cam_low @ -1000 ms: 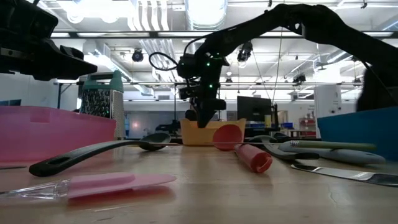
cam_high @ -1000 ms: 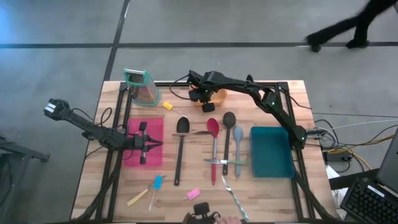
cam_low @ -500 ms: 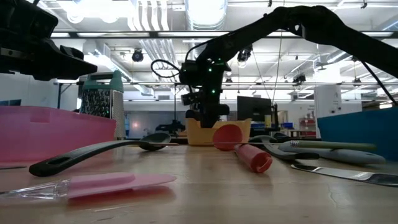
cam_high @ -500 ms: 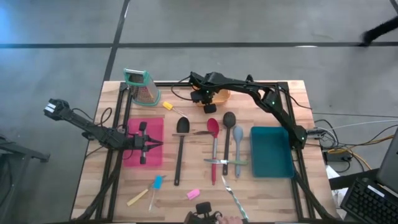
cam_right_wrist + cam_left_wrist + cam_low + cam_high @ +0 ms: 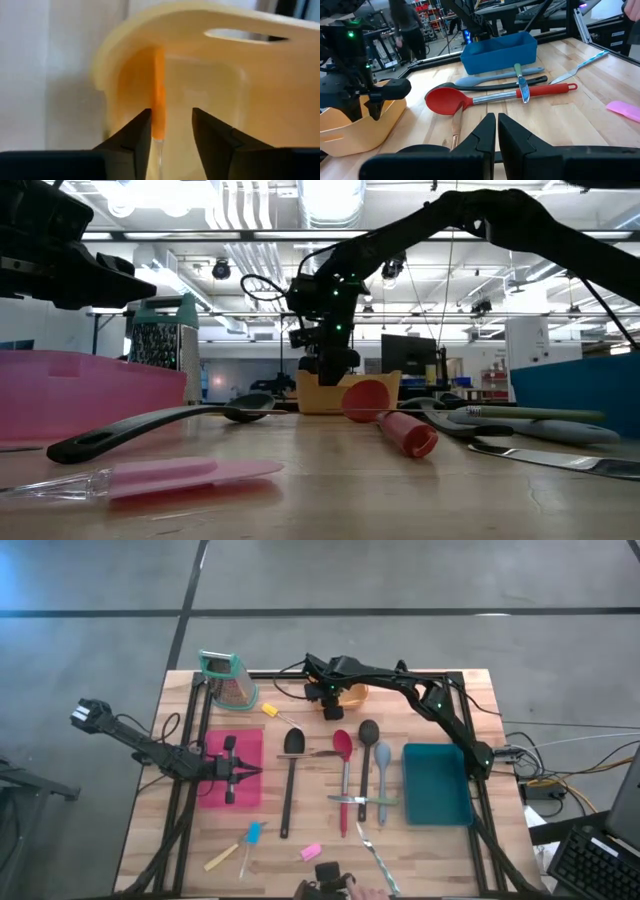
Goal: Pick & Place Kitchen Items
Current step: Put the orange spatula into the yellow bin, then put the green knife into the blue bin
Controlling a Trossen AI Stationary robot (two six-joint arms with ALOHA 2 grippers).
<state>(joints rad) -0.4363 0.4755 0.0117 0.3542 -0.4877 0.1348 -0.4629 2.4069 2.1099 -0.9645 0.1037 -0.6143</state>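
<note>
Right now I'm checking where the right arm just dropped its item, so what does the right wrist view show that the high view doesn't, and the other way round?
Only the right wrist view shows an orange-tipped tool standing against the inner wall of the orange tub, between the open fingers of the right tool.

Only the high view shows the layout: the red spoon, black spoon, pink tray, blue bin, and the left tool shut over the pink tray.

Both show the right tool at the tub.
</note>
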